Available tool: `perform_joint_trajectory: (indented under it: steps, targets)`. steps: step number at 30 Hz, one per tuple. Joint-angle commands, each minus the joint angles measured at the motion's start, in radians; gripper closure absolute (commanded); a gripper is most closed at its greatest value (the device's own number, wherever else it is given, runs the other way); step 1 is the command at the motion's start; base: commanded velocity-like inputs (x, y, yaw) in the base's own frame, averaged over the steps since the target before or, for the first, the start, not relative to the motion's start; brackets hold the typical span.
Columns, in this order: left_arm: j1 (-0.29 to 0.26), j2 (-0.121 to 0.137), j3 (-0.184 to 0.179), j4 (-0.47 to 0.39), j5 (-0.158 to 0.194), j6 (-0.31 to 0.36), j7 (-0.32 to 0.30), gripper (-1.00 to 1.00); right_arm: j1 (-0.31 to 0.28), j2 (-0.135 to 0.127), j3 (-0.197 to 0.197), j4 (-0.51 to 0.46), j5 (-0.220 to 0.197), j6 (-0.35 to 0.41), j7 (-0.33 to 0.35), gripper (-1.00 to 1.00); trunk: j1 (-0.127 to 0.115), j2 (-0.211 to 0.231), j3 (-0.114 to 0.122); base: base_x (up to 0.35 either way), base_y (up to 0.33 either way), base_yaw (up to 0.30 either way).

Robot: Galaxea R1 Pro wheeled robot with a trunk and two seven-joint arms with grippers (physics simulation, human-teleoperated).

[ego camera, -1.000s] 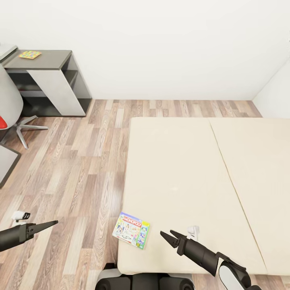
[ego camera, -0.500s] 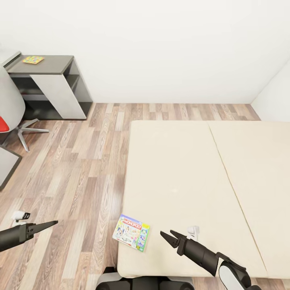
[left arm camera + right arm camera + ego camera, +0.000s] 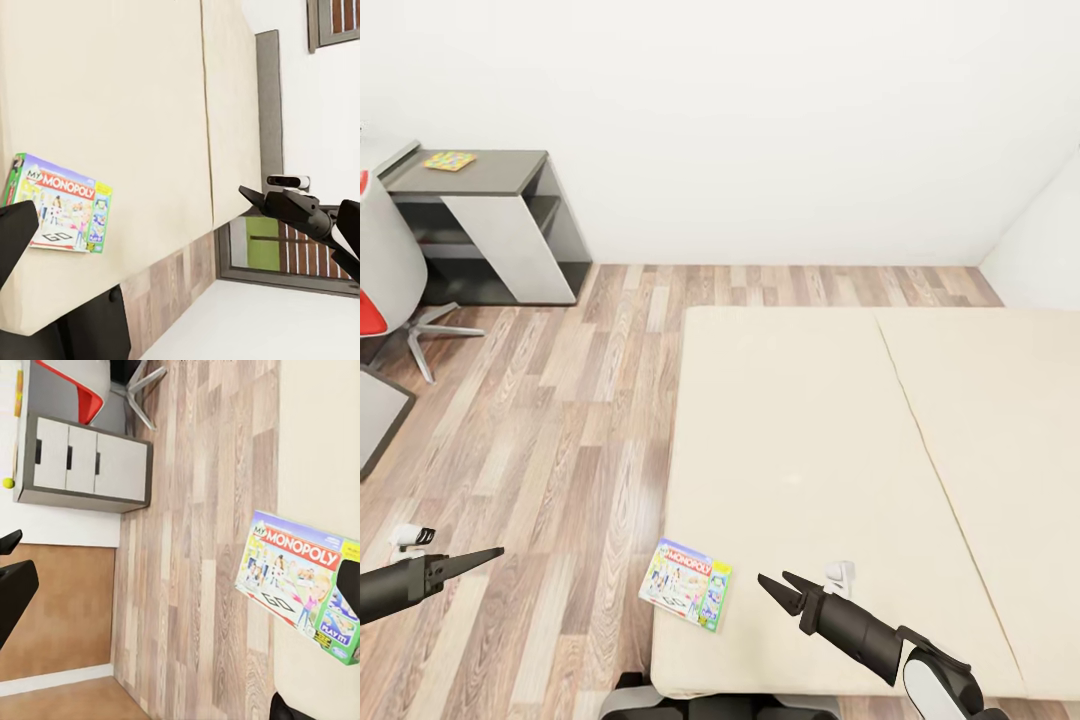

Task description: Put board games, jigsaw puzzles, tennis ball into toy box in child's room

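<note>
A white Monopoly board game (image 3: 686, 584) lies flat near the front left corner of the beige bed (image 3: 840, 440). My right gripper (image 3: 774, 583) hovers open over the mattress just right of that box (image 3: 300, 585). My left gripper (image 3: 488, 554) hangs open over the wood floor, left of the bed and well apart from the box (image 3: 60, 206). A mosaic jigsaw puzzle (image 3: 450, 160) rests on the table's low dark grey top (image 3: 500, 165) at the far left. The tennis ball (image 3: 7, 482) sits on the pale top above the drawers (image 3: 82, 461). The toy box is out of view.
A grey swivel chair with a red seat (image 3: 380, 280) stands between me and the table. A dark grey panel corner (image 3: 375, 415) juts in at the left edge. Wood floor (image 3: 560, 400) runs between the bed and the table. White walls close the far side.
The whole picture has slid slightly downward, so the camera has moved. Both grippers keep the same pose and the Monopoly box lies where it was.
</note>
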Motion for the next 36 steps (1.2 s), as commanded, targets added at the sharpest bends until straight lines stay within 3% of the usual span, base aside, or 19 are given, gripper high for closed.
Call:
perform_joint_trajectory:
  steps: [1,36]
  targets:
    - [0.000,0.000,0.000,0.000,0.000,0.011,-0.004,-1.00,-0.001,-0.001,0.001,-0.001,-0.011,0.007,-0.001,-1.00,0.001,-0.002,0.000,0.000,0.000,0.000]
    - [0.000,0.000,-0.001,0.001,0.000,0.010,-0.002,-1.00,-0.001,-0.001,0.001,-0.001,-0.008,0.007,-0.002,-1.00,0.001,-0.002,0.058,0.000,0.000,0.000]
